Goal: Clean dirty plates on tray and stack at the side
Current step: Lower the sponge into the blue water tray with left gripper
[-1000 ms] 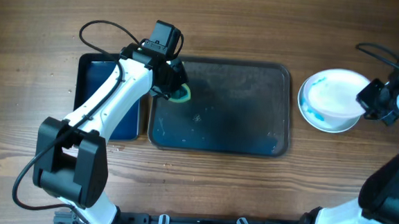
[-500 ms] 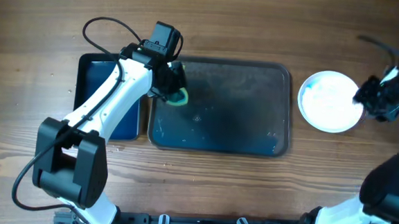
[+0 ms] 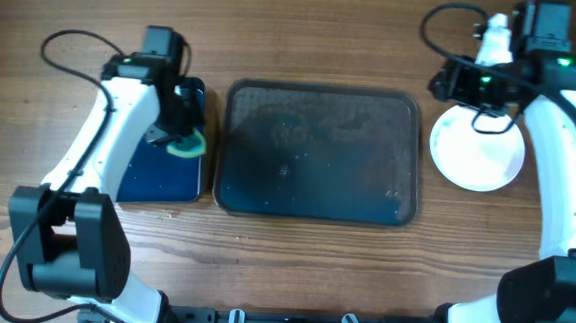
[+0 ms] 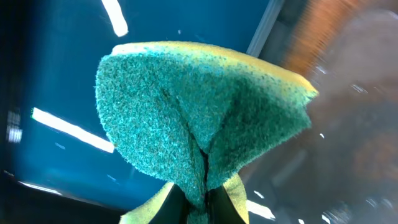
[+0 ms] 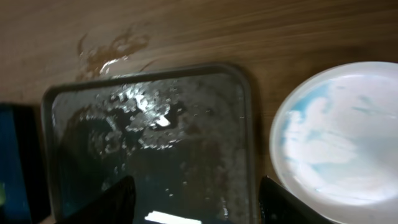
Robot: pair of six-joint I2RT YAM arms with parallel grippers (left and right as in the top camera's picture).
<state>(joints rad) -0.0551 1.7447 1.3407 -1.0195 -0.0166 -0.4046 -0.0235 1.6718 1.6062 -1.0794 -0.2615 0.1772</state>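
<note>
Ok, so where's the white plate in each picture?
Overhead: the white plate lies at the right, on the table, just right of the dark tray.
Left wrist: not in it; the green sponge fills the view.
Right wrist: at the right edge, partly cut off.
Shared landmark: the dark tray, left of the plate in both.

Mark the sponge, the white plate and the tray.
sponge [image 4: 199, 118]: left wrist view, green scrub face.
white plate [image 3: 477, 158]: overhead view, middle of its face.
tray [image 3: 317, 178]: overhead view, bare floor.
</note>
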